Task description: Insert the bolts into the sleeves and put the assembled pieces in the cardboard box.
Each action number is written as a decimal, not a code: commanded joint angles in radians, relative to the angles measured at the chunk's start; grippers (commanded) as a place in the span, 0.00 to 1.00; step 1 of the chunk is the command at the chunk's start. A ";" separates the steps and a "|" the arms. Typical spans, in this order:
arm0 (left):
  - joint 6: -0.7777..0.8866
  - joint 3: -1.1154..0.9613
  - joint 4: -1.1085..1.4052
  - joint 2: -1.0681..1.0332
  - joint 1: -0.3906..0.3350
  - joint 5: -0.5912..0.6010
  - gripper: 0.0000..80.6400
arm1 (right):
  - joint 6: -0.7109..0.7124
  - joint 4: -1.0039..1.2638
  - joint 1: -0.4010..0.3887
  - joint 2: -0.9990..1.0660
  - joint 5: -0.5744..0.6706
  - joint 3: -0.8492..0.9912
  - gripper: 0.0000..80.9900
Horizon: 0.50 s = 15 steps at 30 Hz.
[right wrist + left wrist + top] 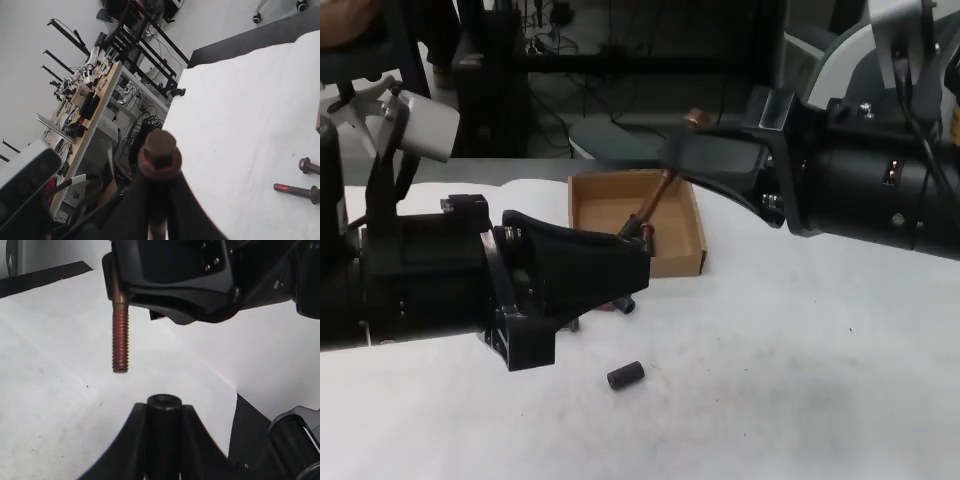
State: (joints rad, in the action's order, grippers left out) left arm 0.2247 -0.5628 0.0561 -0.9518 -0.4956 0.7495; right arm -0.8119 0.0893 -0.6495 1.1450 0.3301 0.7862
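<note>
Two grippers meet over the near rim of the cardboard box. The right gripper is clamped on a copper-coloured bolt just under its hex head, and its fingers hide most of the shank in the right wrist view. The left gripper is closed around a black sleeve with its open end up, the lower part buried between the fingers. In the left wrist view the bolt's threaded tip hangs near the sleeve's mouth but apart from it, not inserted.

A small mark on the right arm's housing is too small to read. One loose sleeve lies on the white bench cover. Two loose bolts lie there too, one cut off by the frame edge. Something dark under the left gripper is mostly hidden.
</note>
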 commanded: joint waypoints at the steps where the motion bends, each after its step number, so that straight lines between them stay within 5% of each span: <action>1: -0.003 0.001 0.044 0.007 -0.002 0.037 0.02 | 0.007 0.034 0.003 -0.003 0.028 0.011 0.01; 15: -0.007 0.001 0.044 0.007 -0.002 -0.002 0.02 | 0.060 0.054 0.003 -0.003 0.129 0.011 0.01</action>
State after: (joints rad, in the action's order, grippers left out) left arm 0.2257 -0.5628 0.0625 -0.9518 -0.4956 0.7435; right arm -0.7870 0.1276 -0.6495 1.1450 0.4346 0.7862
